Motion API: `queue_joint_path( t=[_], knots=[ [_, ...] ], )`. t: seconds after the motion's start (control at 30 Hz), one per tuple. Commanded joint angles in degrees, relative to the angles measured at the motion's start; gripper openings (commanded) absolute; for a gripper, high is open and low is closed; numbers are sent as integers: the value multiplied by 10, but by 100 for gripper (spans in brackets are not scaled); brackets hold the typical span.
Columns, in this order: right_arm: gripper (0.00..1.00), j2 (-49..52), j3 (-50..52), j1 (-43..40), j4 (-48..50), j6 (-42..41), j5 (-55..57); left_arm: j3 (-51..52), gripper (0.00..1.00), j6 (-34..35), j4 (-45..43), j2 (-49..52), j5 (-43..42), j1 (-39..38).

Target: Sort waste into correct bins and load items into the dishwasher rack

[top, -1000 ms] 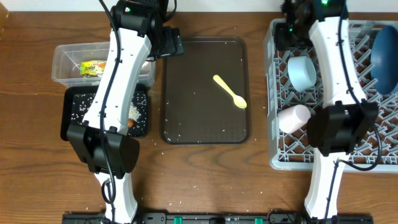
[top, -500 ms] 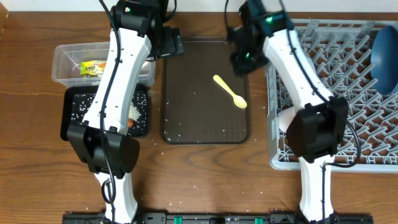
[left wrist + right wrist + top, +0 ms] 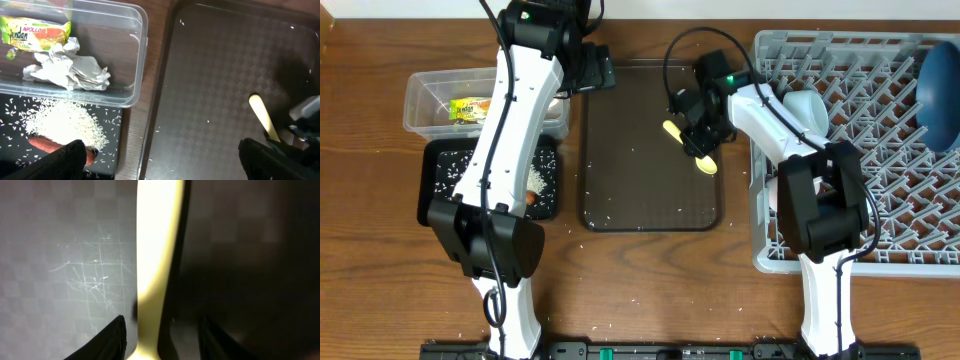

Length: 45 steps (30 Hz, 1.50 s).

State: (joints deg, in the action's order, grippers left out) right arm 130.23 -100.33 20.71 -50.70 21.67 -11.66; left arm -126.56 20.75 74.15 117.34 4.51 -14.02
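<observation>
Small yellow spoon [image 3: 707, 166] lies slantwise in the upper right part of the dark brown serving tray [image 3: 640, 190] in the overhead view. The right pincer [image 3: 695, 140] is low over its handle. The grey dishwasher rack [image 3: 880, 200] fills the right side, with a dark blue plate [image 3: 940, 85] at its upper right. At left on the desk [image 3: 380, 250] stand the clear tub [image 3: 420, 90] and, below it, the black tray [image 3: 438, 200]. The left pincer [image 3: 592, 68] hangs by the serving tray's upper left corner.

From the left wrist, that pincer's fingers [image 3: 65, 160] are spread wide with nothing between them. The tub holds a snack wrapper [image 3: 37, 35] and crumpled white paper [image 3: 70, 70]; rice [image 3: 65, 125] and a sausage [image 3: 50, 145] lie in the black tray.

From the right wrist, the spoon's handle runs up between the partly parted fingertips [image 3: 114, 336], which are not clamped on it.
</observation>
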Motion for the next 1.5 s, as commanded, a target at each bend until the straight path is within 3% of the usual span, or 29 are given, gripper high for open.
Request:
queue_joint_path(
  t=[0.0, 0.23, 0.4, 0.7, 1.0, 1.17, 1.33, 1.47],
  knots=[
    [41, -12, 31, 7, 29, 11, -23, -3, 100, -7, 2, 2, 7, 2],
    [23, -9, 70, 12, 44, 6, -24, -3, 100, -7, 2, 2, 7, 2],
    [1, -9, 73, 11, 29, -17, -24, -3, 100, -7, 2, 2, 7, 2],
    [1, -26, 37, 6, 4, -35, -59, -3, 100, -7, 2, 2, 7, 2],
    [1, -109, -85, -34, -60, -131, -95, -3, 100, -7, 2, 2, 7, 2],
    [1, -165, -91, -87, -66, -216, 0, -3, 100, -7, 2, 2, 7, 2],
    [1, -174, -90, -126, -79, -238, 107, -3, 100, -7, 2, 2, 7, 2],
    [1, -163, -74, -146, -76, -238, 117, -3, 100, -7, 2, 2, 7, 2]
  ],
)
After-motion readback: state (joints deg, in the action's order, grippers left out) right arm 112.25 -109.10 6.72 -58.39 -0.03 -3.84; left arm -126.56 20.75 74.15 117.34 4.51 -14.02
